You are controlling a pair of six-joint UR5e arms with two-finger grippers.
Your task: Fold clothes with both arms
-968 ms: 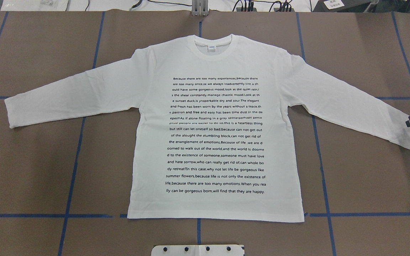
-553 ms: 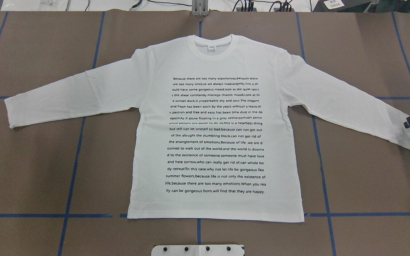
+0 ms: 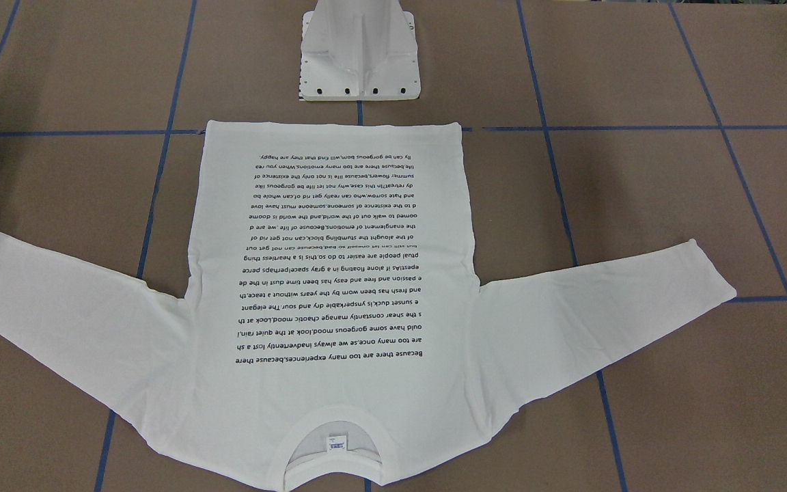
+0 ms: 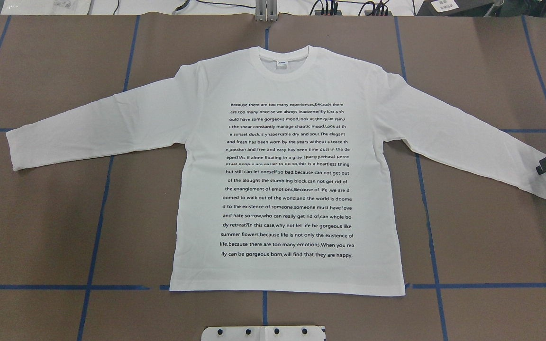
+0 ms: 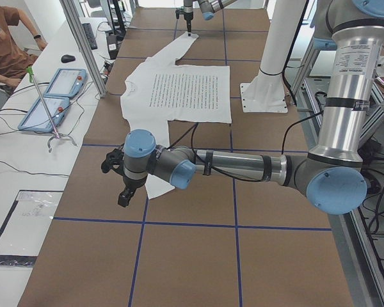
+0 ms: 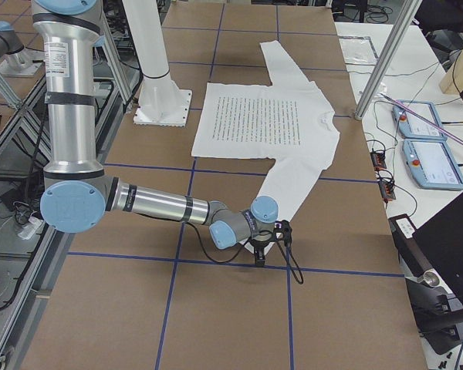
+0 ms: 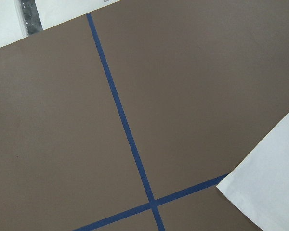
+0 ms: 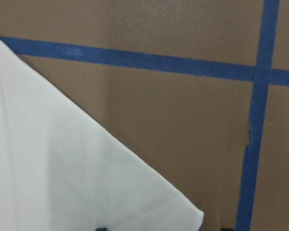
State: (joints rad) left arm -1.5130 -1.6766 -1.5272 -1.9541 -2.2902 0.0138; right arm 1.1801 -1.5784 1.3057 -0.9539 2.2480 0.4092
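On the brown counter [image 4: 40,227], the white T-shirt [image 4: 286,279] lies flat, print up (sleeves spread). The right pincer [image 4: 544,166] sits over one cuff, jaws apart. The left pincer [image 5: 123,199] hangs beside the other cuff; it is wide open.

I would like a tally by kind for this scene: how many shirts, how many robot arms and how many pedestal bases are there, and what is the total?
White long-sleeved T-shirt: 1
Robot arms: 2 (left arm, right arm)
White pedestal base: 1
Total: 4
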